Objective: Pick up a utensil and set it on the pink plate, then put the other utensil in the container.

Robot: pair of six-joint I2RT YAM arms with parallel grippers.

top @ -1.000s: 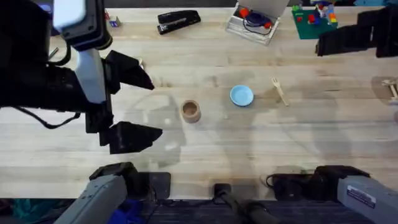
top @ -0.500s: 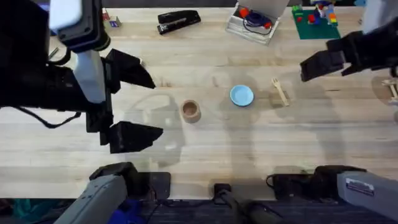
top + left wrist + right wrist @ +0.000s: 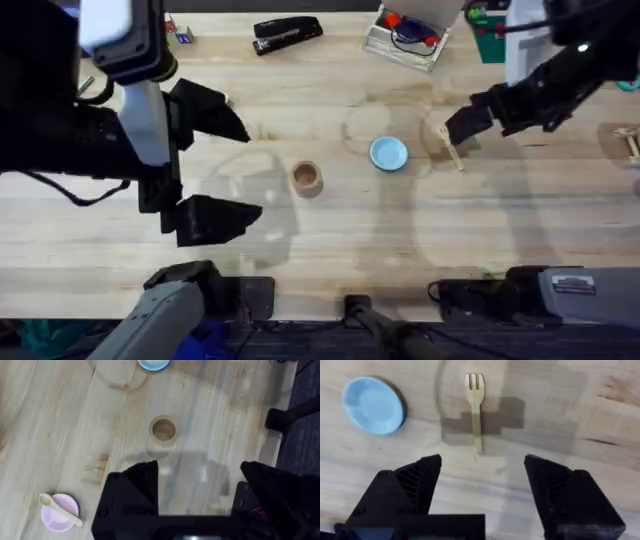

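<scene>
Above the wooden tabletop, the right claw hangs spread wide over the flat-lying fork, seemingly lining up to grasp it for the cup, while the left claw, likewise wide and empty, hovers near the pink plate already bearing a spoon.

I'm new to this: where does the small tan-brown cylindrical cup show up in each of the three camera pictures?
Overhead: the small tan-brown cylindrical cup stands on the wooden table, left of the round light blue plate.
Left wrist: the cup sits mid-picture, beyond the black fingers.
Right wrist: not in it; this view has the blue plate and the thin wooden fork.
Shared landmark: the blue plate.
</scene>
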